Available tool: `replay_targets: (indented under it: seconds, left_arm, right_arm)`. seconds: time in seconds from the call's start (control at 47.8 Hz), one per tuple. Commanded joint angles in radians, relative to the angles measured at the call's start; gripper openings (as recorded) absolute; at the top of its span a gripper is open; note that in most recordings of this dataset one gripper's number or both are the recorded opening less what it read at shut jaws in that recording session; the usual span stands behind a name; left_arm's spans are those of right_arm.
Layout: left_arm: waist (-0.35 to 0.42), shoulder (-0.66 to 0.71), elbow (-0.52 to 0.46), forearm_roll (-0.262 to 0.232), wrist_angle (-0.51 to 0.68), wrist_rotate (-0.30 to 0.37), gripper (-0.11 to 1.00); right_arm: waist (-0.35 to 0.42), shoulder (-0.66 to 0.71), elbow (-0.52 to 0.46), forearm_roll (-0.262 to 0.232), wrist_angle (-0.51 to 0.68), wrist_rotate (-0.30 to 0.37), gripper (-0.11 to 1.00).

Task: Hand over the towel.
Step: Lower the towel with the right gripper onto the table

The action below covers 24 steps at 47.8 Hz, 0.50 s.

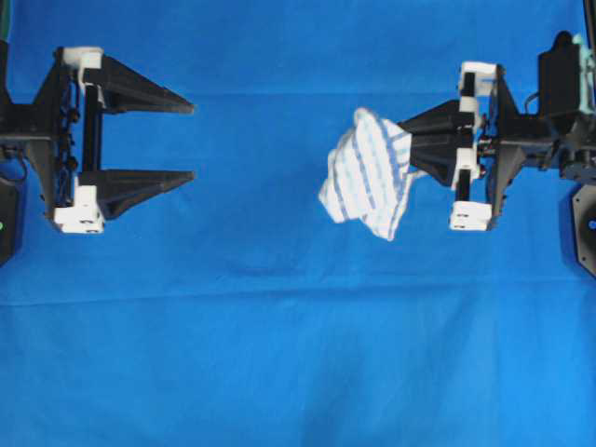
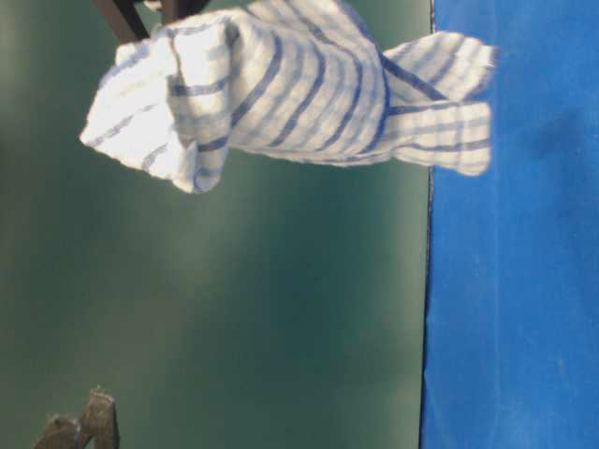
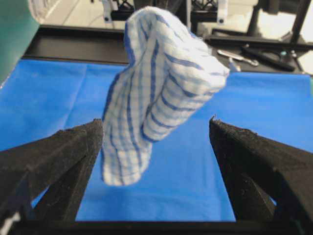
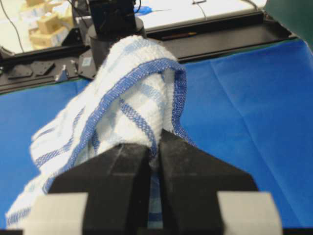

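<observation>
towel held aloft, receiver waiting wide

the blue cloth (image 1: 279, 372) fills the overhead view edge to edge. at its left edge the left gripper (image 1: 186, 140) sits with jaws spread wide and empty. right of centre, the right gripper (image 1: 414, 140) is clamped on the towel (image 1: 368, 172), which hangs bunched off its tips, lifted above the cloth and well apart from the left jaws.

risk, as i judge it: only a small pinch of fabric is held, so it could slip free. the left jaws could also close on a loose drooping fold or on air, and the towel would drop once the right lets go.
</observation>
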Motion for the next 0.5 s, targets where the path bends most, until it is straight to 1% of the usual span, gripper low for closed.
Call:
replay_targets:
  seconds: [0.0, 0.146, 0.251, 0.397, 0.481]
  left_arm:
    - [0.002, -0.011, -0.006, -0.002, -0.005, 0.002, 0.92]
    - [0.002, -0.011, -0.003, -0.002, 0.0, 0.002, 0.92]
    - [0.002, -0.011, -0.003, 0.0, 0.003, 0.0, 0.92]
    - [0.002, -0.009, -0.003, -0.002, 0.005, 0.002, 0.92]
    - [0.002, -0.008, -0.003, -0.002, 0.005, 0.002, 0.92]
  right_arm:
    - [0.0, -0.006, -0.014, 0.005, -0.003, 0.002, 0.04]
    - [-0.003, 0.009, -0.025, 0.005, -0.006, 0.002, 0.04]
    - [-0.026, 0.031, -0.038, 0.005, 0.017, 0.0, 0.04]
    - [-0.081, 0.11, -0.092, 0.005, 0.13, 0.0, 0.04]
    - [-0.101, 0.196, -0.156, 0.0, 0.229, -0.012, 0.04]
